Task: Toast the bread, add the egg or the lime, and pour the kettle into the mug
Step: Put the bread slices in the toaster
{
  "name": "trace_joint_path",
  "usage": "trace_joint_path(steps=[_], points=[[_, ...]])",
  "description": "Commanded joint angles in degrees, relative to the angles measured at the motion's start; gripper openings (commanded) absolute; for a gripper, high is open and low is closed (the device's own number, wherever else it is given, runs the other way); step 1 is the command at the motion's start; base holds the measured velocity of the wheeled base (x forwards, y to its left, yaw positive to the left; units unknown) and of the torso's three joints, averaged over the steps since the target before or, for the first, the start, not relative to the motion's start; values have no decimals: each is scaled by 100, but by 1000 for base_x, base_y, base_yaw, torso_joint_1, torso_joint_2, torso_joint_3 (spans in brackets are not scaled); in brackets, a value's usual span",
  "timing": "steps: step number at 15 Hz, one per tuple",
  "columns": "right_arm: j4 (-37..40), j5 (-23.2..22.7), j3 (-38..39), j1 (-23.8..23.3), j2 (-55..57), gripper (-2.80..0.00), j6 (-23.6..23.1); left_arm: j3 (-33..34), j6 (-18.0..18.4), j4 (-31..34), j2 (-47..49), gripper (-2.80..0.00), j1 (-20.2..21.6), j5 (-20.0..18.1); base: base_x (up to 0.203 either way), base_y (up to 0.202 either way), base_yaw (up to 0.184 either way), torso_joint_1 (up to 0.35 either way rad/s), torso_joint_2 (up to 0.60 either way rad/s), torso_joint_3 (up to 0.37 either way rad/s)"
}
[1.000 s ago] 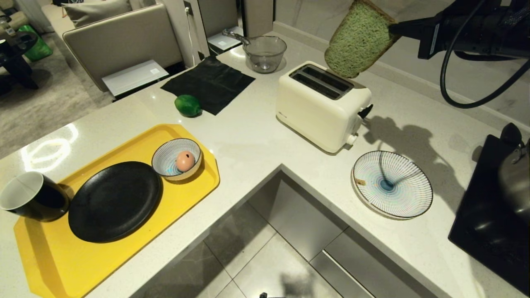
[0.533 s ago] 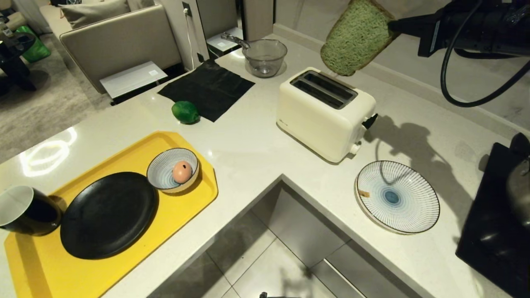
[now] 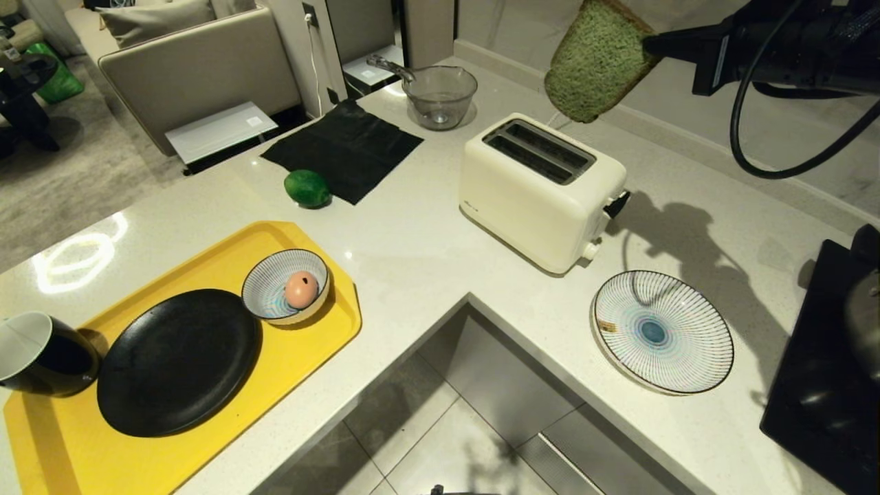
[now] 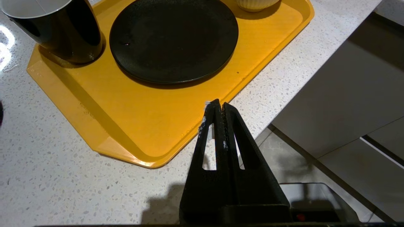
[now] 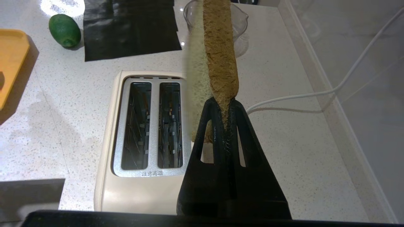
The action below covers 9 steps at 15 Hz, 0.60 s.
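Observation:
My right gripper [image 3: 650, 45] is shut on one corner of the green bread [image 3: 595, 62], which hangs in the air above the far side of the cream toaster [image 3: 543, 185]. In the right wrist view the bread [image 5: 219, 47] hangs edge-on beside the two empty slots [image 5: 154, 123], not over them. The lime [image 3: 307, 188] lies by a black cloth. An egg [image 3: 300, 289] sits in a striped bowl. The black mug [image 3: 38, 354] stands on the yellow tray's [image 3: 206, 247] left end. The kettle [image 3: 863, 323] shows partly at the right edge. My left gripper [image 4: 220, 105] is shut and empty near the tray's edge.
A black plate [image 3: 179, 361] lies on the tray. A striped plate [image 3: 663, 330] sits right of the toaster, a glass bowl [image 3: 440, 93] behind it. A black hob [image 3: 818, 385] fills the right corner. The counter has an inner corner [image 3: 467, 299]; a white cable [image 5: 315, 94] runs behind the toaster.
The whole view has shifted a little, so the camera moved. The bread stays in the right gripper and now hangs slightly farther right of the toaster slots.

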<state>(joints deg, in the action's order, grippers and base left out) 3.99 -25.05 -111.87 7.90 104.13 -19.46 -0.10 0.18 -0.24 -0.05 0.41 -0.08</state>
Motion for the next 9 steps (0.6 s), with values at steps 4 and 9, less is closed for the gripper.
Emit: trace_joint_path(steps=[4, 9], points=[[71, -5, 52, 39, 23, -280, -23, 1, -1, -2, -4, -280, 2, -1, 0, 0, 0, 0, 0, 0], [85, 79, 78, 45, 204, -280, -23, 1, -1, -2, -4, -280, 2, -1, 0, 0, 0, 0, 0, 0]])
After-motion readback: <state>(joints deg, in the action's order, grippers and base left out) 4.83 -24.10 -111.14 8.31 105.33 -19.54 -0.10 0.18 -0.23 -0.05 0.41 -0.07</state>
